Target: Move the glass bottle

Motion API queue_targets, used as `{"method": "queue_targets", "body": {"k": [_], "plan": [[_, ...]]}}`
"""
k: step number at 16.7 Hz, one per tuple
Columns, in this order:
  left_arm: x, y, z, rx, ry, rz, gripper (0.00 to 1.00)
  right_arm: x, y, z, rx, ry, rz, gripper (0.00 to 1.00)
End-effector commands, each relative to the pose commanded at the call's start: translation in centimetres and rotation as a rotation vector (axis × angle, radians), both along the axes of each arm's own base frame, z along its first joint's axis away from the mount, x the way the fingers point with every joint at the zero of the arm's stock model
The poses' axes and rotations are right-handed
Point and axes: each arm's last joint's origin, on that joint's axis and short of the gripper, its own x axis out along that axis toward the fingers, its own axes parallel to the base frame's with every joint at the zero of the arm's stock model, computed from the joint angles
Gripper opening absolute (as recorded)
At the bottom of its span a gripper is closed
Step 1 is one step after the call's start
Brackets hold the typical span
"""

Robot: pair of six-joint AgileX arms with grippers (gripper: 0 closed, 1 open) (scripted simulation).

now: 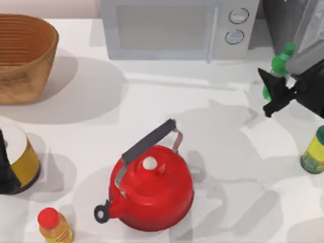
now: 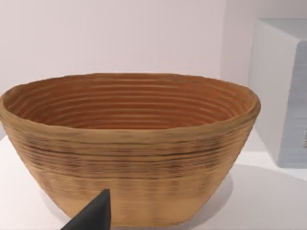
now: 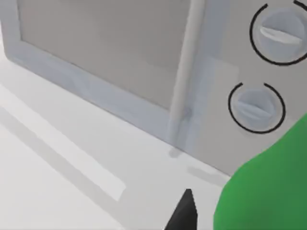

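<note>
Although much of it is masked by the arm, the right gripper (image 1: pixel 277 97) sits near the table's far right corner, its dark fingers set around the slim translucent bright-green glass bottle (image 1: pixel 279 63); whether they are truly clamped on the bottle or merely beside it cannot be told. Green glass looms right beside a dark fingertip (image 3: pixel 184 215) in the right wrist view, which suggests close contact. That bottle stands just in front of the pale grey microwave oven (image 1: pixel 177 28), by its two round dials.

To move it well, I judge the grip should be firm at the body, the lift straight and slow, keeping clear of the microwave and of the short yellow-labelled green-capped jar (image 1: pixel 314 151) at the right edge.

Further out, a red kettle with a dark handle (image 1: pixel 152 190) sits mid-table toward the near edge. The left gripper (image 2: pixel 93 215) is parked at the left edge, facing a woven brown basket (image 1: pixel 25 55). The bottle's label and base are hidden.
</note>
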Motion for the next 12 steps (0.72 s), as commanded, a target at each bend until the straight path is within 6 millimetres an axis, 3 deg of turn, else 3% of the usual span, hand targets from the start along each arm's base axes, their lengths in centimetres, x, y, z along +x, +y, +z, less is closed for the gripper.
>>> {"method": "queue_targets", "body": {"k": [4, 6, 9, 12], "plan": [[0.0, 0.0, 0.0, 0.000, 0.000, 0.000, 1.00, -2.7, -7.9, 0.7, -0.003, 0.025, -0.260, 0.00], [0.0, 0.0, 0.0, 0.000, 0.000, 0.000, 1.00, -4.6, -10.9, 0.9, 0.017, 0.047, -0.380, 0.00], [0.0, 0.0, 0.0, 0.000, 0.000, 0.000, 1.00, -7.2, -13.6, 0.9, 0.060, 0.082, -0.508, 0.00], [0.0, 0.0, 0.0, 0.000, 0.000, 0.000, 1.00, -8.7, -14.8, 0.7, 0.097, 0.116, -0.576, 0.00]]}}
